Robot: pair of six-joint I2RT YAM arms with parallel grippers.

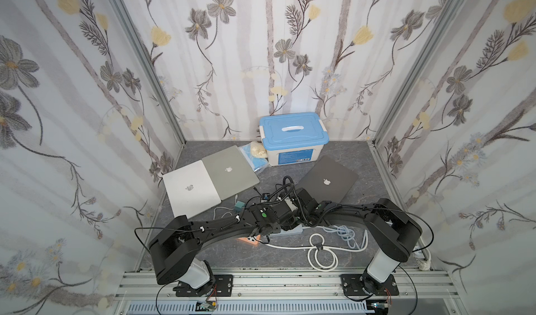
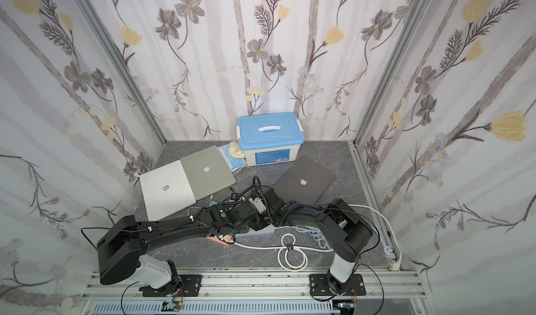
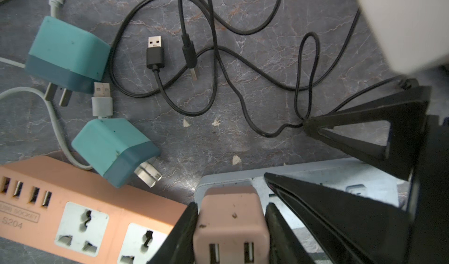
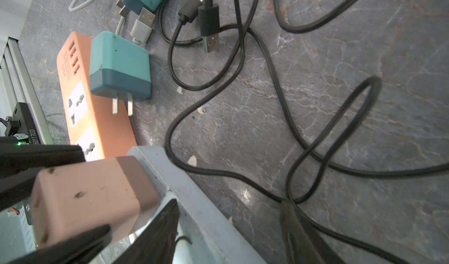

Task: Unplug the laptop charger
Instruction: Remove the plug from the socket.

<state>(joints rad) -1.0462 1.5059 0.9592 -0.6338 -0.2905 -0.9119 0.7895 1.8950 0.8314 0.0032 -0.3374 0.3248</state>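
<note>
My left gripper [image 3: 230, 207] is clamped on the pink charger [image 3: 230, 228] so I can yank it. The right gripper [image 4: 229, 203] sits open and empty, probably pinning the power strip [image 3: 315, 170] down.

Lidded box [image 1: 293, 136] sitting at bench [image 1: 232, 258] back, left laptop [image 1: 191, 187] touching middle laptop [image 1: 230, 171], right laptop [image 1: 327, 181] lying apart before the box, charger [image 3: 232, 216] sitting in power strip [image 3: 315, 177] near front, second strip [image 3: 73, 202] lying just left, coiled cord [image 1: 322, 252] lying rightward
</note>
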